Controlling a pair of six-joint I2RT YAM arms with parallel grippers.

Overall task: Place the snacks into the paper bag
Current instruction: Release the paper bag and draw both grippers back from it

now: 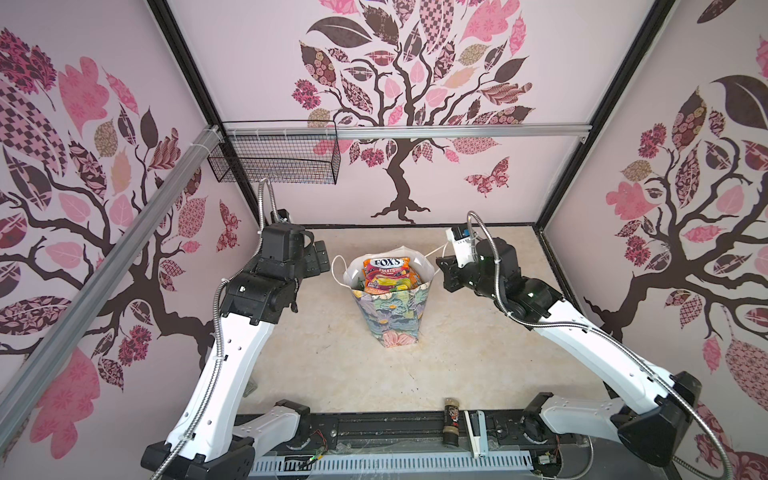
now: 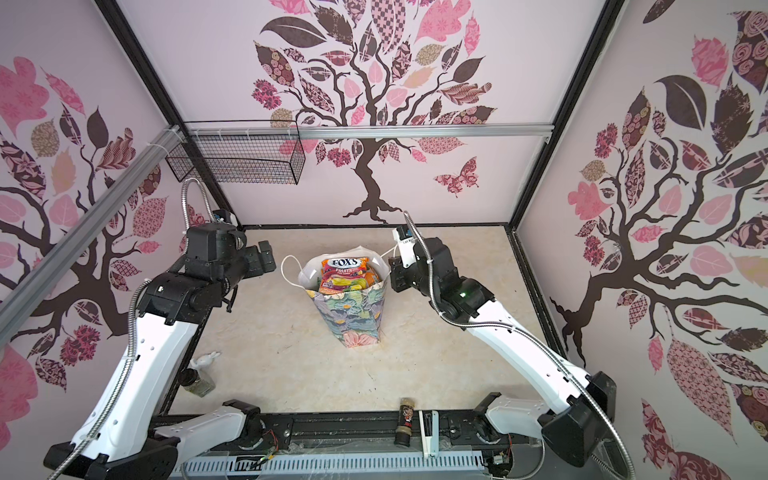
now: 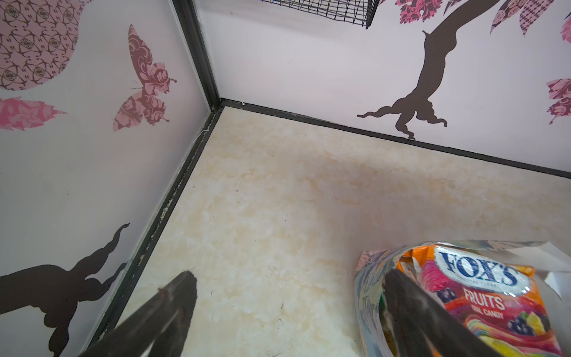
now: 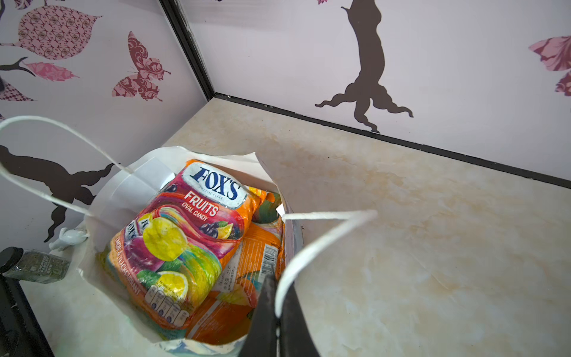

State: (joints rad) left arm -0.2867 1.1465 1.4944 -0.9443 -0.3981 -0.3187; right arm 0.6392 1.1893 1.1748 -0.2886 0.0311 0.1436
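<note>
The paper bag [image 1: 390, 316] [image 2: 353, 316] stands upright mid-table, floral outside and white inside [image 4: 123, 197]. Several snacks fill it; an orange FOX'S packet [image 1: 384, 270] [image 2: 344, 270] [image 4: 191, 235] [image 3: 494, 296] lies on top and pokes above the rim. My right gripper [image 1: 442, 270] [image 2: 394, 270] [image 4: 276, 281] is at the bag's right rim, shut on its white cord handle [image 4: 324, 244]. Just left of the bag, apart from it, my left gripper [image 1: 320, 257] [image 2: 264, 259] [image 3: 290, 275] hangs open and empty. The bag's rim [image 3: 367, 290] shows behind one of its fingers.
A black wire mesh basket [image 1: 274, 162] hangs on the back wall at left. A small dark jar [image 1: 451, 419] and a white stapler-like object [image 1: 478, 432] lie at the front edge. Another jar [image 2: 197, 380] and a white figurine [image 2: 208, 359] sit by the left wall.
</note>
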